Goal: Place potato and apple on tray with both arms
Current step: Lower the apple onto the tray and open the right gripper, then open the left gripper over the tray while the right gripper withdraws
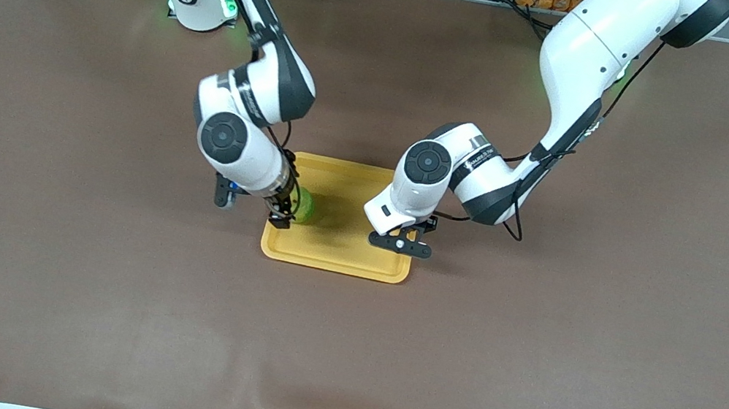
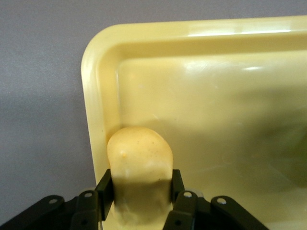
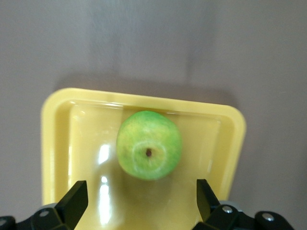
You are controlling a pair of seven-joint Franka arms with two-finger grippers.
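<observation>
Two pincers work over the tray (image 1: 334, 255): my right pincer (image 3: 141, 201) stands released above the apple (image 3: 149, 151), which rests in the tray. My left pincer (image 2: 139, 191) is clenched on the potato (image 2: 139, 153) by the rim; it looks firm, smooth, likely slippery, best gripped across its middle

The tray (image 1: 334, 253) lies mid-table on the brown mat (image 1: 30, 252). The apple (image 1: 303, 207) sits in it at the right arm's end, the right gripper (image 1: 281, 214) above it. The left gripper (image 1: 400, 243) hangs low over the tray's other end — fingers closed on the potato.
</observation>
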